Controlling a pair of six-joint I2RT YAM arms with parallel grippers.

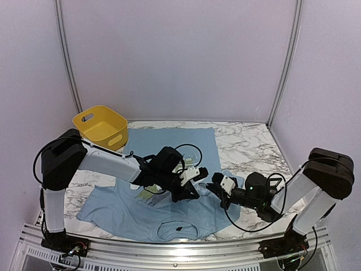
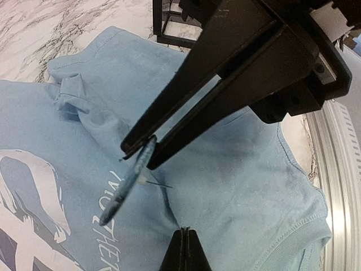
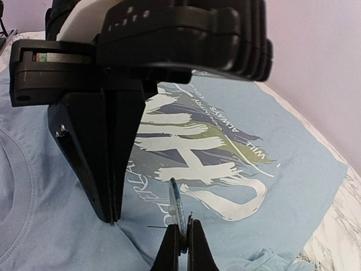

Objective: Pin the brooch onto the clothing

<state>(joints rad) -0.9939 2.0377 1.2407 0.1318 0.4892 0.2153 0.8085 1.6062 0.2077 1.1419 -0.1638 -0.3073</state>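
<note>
"Where's the brooch [image 3: 176,203]?"
"The right gripper [image 3: 180,241] pinches it on edge, just above the shirt [image 1: 121,217] spread on the table [image 1: 248,141]."
"And the left gripper [image 2: 183,252]?"
"Tips pressed together, a pinch of the shirt between them, just left of the brooch."

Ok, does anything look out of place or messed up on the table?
Only the shirt: it isn't lying flat, and one sleeve is bunched into a crumpled fold near the right hand. Nothing looks spilled or damaged.
</note>
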